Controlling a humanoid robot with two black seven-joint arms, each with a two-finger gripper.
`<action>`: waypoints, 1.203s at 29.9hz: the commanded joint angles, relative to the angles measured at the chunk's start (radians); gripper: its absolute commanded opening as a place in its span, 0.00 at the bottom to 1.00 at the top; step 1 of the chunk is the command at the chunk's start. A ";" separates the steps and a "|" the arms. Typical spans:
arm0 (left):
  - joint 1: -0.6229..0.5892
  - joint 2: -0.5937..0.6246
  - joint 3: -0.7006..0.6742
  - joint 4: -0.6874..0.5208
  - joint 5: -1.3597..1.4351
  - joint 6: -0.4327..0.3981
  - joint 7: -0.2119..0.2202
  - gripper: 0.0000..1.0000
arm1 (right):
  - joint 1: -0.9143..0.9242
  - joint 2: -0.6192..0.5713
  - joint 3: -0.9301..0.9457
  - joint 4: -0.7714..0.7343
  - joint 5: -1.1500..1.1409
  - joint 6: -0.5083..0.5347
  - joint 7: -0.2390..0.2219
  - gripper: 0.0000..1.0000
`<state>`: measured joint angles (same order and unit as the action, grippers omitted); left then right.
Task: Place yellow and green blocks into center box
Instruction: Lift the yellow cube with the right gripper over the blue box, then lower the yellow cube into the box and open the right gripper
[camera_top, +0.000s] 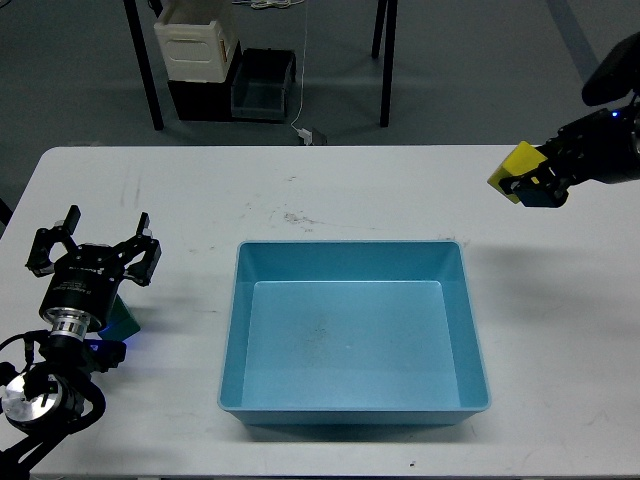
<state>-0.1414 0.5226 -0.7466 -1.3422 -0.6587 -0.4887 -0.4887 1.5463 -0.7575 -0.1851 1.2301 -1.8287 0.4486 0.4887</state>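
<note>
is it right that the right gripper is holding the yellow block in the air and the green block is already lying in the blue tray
Not quite. The head view shows the blue tray empty; the green block sits on the table beside the left gripper. The rest holds: the right gripper holds the yellow block in the air.

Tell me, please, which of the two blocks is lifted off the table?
The yellow block, gripped in the right end effector above the table. The green block sits on the table, partly hidden under the open left end effector.
</note>
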 joint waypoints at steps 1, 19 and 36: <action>0.000 0.002 -0.007 0.000 0.001 0.000 0.000 1.00 | 0.167 0.087 -0.131 0.095 0.012 0.002 0.000 0.07; 0.002 0.010 -0.060 0.000 0.001 0.000 0.000 1.00 | 0.203 0.596 -0.373 0.057 0.071 0.005 0.000 0.08; -0.034 0.206 -0.056 0.034 0.213 0.084 0.000 1.00 | 0.069 0.727 -0.376 -0.084 0.137 0.005 0.000 0.93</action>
<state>-0.1642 0.6816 -0.8028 -1.3189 -0.5327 -0.4317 -0.4886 1.6201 -0.0284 -0.5614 1.1498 -1.7051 0.4541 0.4886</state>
